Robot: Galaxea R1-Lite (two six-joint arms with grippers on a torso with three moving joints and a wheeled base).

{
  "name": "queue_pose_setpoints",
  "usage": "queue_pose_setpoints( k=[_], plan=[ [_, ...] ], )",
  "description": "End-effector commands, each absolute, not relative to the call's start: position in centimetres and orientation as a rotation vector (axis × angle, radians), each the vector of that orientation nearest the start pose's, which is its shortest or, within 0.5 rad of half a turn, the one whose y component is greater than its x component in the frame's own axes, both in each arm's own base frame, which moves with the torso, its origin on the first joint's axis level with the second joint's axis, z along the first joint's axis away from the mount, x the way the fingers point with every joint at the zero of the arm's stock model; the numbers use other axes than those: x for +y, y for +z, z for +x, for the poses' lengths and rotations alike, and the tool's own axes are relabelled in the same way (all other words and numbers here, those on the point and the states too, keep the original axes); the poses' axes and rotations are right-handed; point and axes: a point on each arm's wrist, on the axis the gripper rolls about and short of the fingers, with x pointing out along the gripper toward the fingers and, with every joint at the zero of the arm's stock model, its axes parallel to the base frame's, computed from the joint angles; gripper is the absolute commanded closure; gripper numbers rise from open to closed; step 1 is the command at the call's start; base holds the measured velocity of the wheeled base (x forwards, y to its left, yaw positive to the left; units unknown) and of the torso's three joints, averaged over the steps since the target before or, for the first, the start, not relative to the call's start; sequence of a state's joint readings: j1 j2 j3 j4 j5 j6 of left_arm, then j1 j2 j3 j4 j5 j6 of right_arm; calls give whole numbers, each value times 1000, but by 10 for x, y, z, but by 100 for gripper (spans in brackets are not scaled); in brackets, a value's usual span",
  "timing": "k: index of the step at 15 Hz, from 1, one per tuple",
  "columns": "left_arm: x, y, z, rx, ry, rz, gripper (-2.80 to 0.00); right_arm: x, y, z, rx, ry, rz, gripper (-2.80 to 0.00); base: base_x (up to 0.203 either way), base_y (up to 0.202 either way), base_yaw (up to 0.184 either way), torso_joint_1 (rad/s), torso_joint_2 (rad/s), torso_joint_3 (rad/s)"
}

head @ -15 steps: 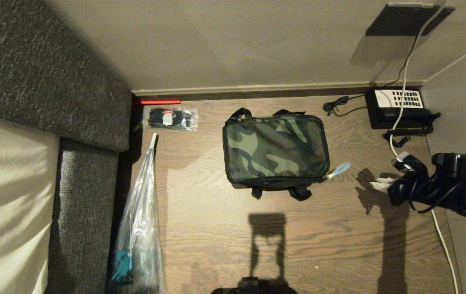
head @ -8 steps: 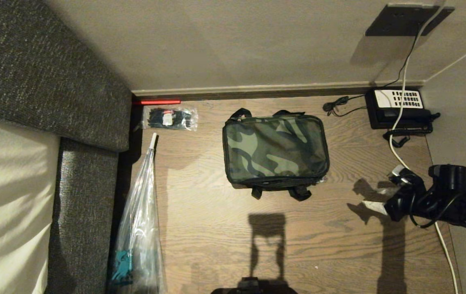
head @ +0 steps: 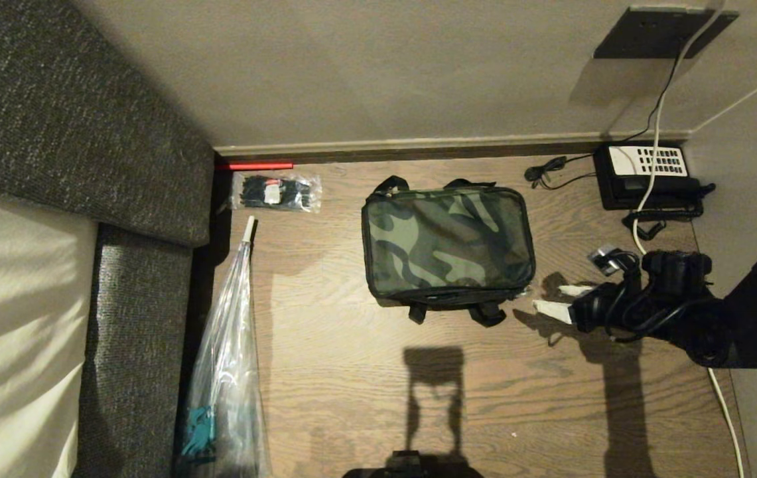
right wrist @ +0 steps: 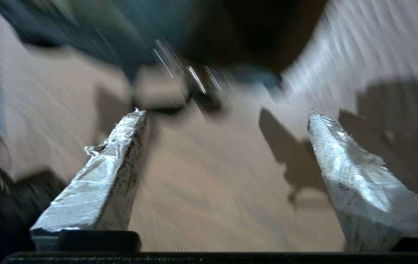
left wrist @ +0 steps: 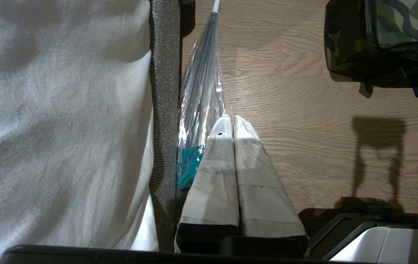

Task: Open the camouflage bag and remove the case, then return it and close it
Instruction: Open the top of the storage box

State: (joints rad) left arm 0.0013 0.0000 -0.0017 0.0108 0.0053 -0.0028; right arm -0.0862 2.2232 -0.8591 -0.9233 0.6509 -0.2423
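Note:
The camouflage bag (head: 448, 244) lies flat on the wooden floor with its lid down, its green-and-dark top facing up and black straps at front and back. One corner of it also shows in the left wrist view (left wrist: 395, 33). The case is in plain view. My right gripper (head: 550, 299) hovers low over the floor just right of the bag's front right corner. It is open, with bare floor between its taped fingers (right wrist: 225, 113). My left gripper (left wrist: 232, 119) is parked at the near left by the bed, shut on nothing.
A black telephone (head: 647, 176) with a white keypad sits at the back right, and a white cable (head: 643, 199) runs past my right arm. A plastic-wrapped umbrella (head: 229, 358) lies along the grey bed frame (head: 139, 318). A small packet (head: 276, 191) lies at the back left.
The light blue zipper pull, stretched out toward my right gripper a second ago, has dropped back by the bag. My right gripper has opened wide and swung left toward the bag's corner.

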Motion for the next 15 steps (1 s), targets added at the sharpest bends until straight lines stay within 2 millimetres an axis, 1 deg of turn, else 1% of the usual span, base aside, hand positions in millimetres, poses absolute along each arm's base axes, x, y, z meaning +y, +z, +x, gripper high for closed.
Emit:
queue_pose_setpoints(
  k=[1,3,4,5,7,9,11,13,15],
  plan=[
    [0,75,-23,8,8,-3,0,-3,38,389,275,640,-95,-280,0,0,0,0,0,0],
    [0,75,-23,8,8,-3,0,0,35,398,221,644,-118,-280,0,0,0,0,0,0],
    [0,75,-23,8,7,-3,0,0,31,400,214,645,-128,-280,0,0,0,0,0,0],
    [0,75,-23,8,8,-3,0,-1,32,402,197,649,-149,-280,0,0,0,0,0,0],
    [0,75,-23,8,8,-3,0,-1,30,399,171,678,-236,-280,0,0,0,0,0,0],
    [0,75,-23,8,7,-3,0,0,28,394,133,768,-279,-280,0,0,0,0,0,0],
    [0,75,-23,8,8,-3,0,-3,28,390,85,810,-356,-280,0,0,0,0,0,0],
    [0,75,-23,9,7,-3,0,-4,15,392,72,837,-386,-280,0,0,0,0,0,0],
    [0,75,-23,8,8,-3,0,-10,1,399,13,823,-494,-280,0,0,0,0,0,0]
  ],
)
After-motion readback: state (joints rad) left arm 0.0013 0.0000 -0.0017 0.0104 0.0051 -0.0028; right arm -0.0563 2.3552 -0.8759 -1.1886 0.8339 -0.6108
